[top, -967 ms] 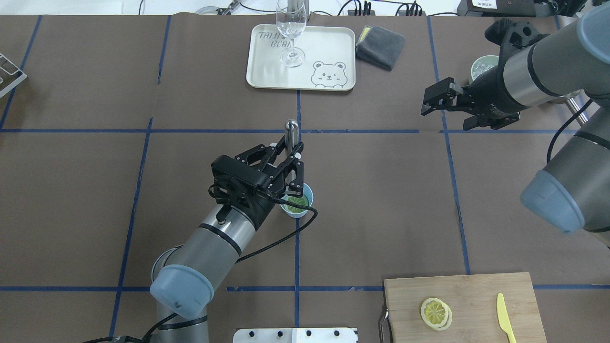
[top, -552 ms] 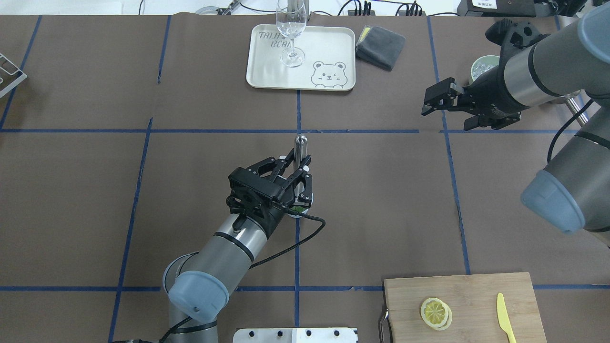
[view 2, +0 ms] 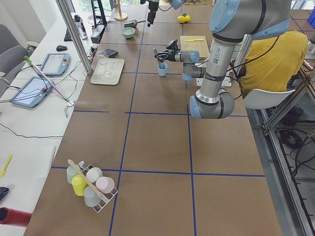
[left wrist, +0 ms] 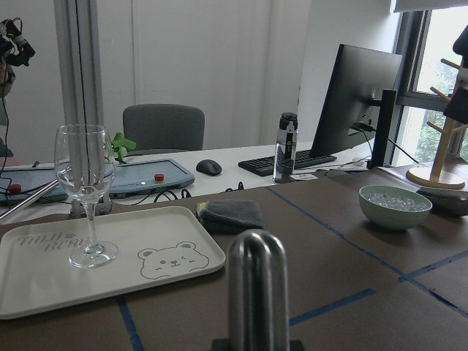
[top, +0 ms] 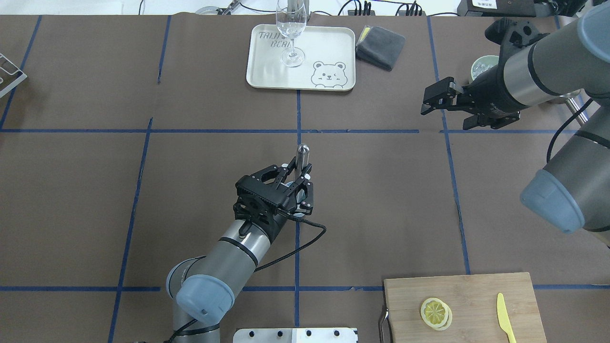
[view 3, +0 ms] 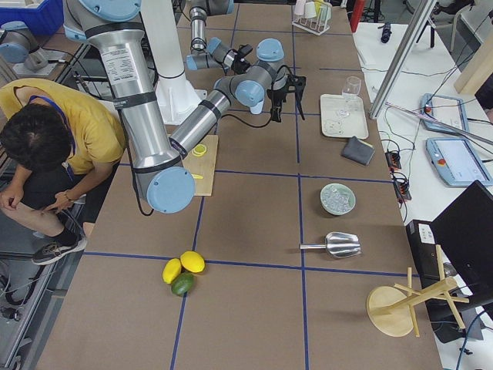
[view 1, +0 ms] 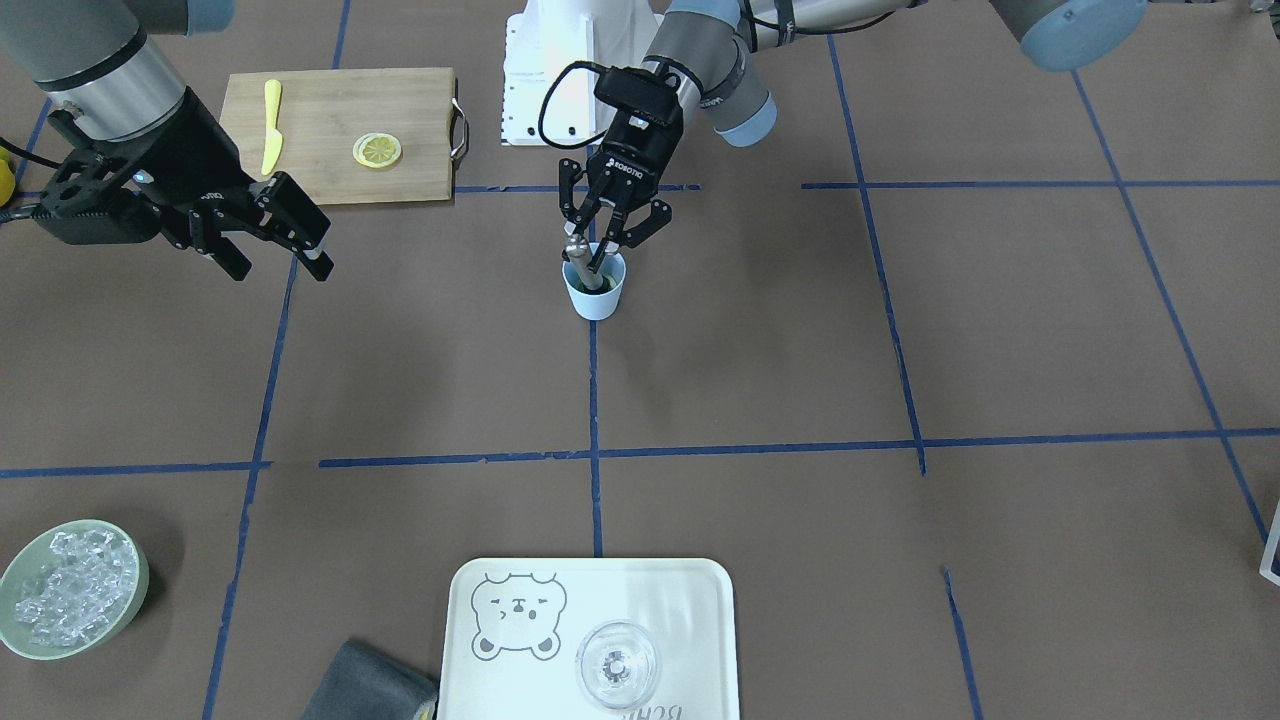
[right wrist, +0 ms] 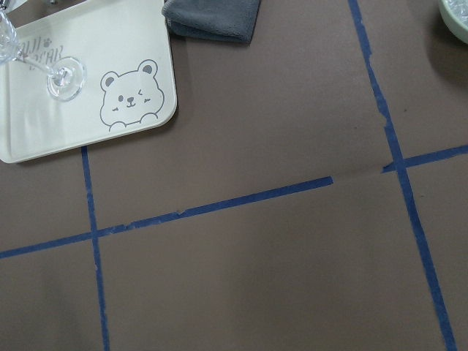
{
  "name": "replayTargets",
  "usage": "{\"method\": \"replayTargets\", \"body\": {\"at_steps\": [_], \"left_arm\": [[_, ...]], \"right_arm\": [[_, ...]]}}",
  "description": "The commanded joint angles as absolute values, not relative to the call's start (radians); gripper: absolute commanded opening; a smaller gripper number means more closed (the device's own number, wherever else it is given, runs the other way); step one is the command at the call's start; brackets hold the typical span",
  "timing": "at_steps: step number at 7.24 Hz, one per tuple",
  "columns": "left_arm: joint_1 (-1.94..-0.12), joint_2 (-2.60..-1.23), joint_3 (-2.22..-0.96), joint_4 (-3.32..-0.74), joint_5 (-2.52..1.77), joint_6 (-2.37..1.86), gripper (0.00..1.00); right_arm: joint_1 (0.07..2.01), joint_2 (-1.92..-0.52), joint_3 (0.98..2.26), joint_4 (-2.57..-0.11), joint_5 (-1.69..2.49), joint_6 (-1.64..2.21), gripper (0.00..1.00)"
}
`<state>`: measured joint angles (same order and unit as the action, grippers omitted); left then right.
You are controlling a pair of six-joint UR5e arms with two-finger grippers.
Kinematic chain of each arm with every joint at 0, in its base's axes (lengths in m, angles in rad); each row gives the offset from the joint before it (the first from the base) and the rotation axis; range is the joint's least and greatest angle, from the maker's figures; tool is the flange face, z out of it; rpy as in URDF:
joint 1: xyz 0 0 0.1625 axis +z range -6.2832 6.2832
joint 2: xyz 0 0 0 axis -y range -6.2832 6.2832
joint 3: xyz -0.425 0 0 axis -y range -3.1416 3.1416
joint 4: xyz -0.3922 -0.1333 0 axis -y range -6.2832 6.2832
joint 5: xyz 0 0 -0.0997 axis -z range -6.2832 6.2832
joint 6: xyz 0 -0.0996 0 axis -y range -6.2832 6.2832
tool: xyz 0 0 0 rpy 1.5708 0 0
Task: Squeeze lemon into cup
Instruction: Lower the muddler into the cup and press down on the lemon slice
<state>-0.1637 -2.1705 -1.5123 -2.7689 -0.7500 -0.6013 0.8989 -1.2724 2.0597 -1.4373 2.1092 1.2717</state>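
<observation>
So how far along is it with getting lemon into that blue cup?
Well along. The cup holds something green, and the left end effector grips a metal rod standing in it. The lemon slices lie on the wooden board; the right end effector hangs open and empty, away from them. Squeezing is under way.

Cream tray (top: 267, 71) with bear print (top: 329, 75) at far table (top: 95, 190) edge; wine glass (top: 291, 24) upright on it. Grey cloth (top: 380, 46) just beside tray. Green bowl (left wrist: 395, 218) holds ice (view 1: 70, 590). Wooden board (top: 476, 290) at near right carries yellow knife (top: 503, 314). Steel rod (top: 302, 155) near table centre, tilted.
</observation>
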Motion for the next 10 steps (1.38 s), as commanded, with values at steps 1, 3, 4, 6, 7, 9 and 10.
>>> {"method": "replayTargets", "body": {"at_steps": [1, 3, 4, 6, 7, 9, 10], "left_arm": [[-0.161, -2.171, -1.508, -2.769, -0.752, -0.601, 0.00], [-0.156, -2.169, -1.508, -2.769, -0.752, -0.601, 0.00], [-0.155, -2.168, -1.508, -2.769, -0.750, -0.601, 0.00], [-0.158, -2.166, -1.547, -2.773, -0.750, -0.588, 0.00], [-0.163, -2.161, -1.627, -2.773, -0.753, -0.551, 0.00], [-0.178, -2.161, -1.748, -2.778, -0.762, -0.379, 0.00], [-0.225, -2.167, -1.752, -2.773, -0.764, -0.386, 0.00]], "right_arm": [[0.900, -1.272, 2.057, -1.437, 2.109, 1.272, 1.00], [0.908, -1.270, 2.057, -1.439, 2.109, 1.269, 1.00], [0.910, -1.269, 2.057, -1.439, 2.109, 1.269, 1.00], [0.951, -1.262, 2.057, -1.440, 2.158, 1.267, 1.00], [0.951, -1.256, 2.057, -1.443, 2.158, 1.267, 1.00], [0.951, -1.256, 2.057, -1.443, 2.158, 1.269, 1.00], [0.951, -1.256, 2.059, -1.443, 2.160, 1.269, 1.00]]}}
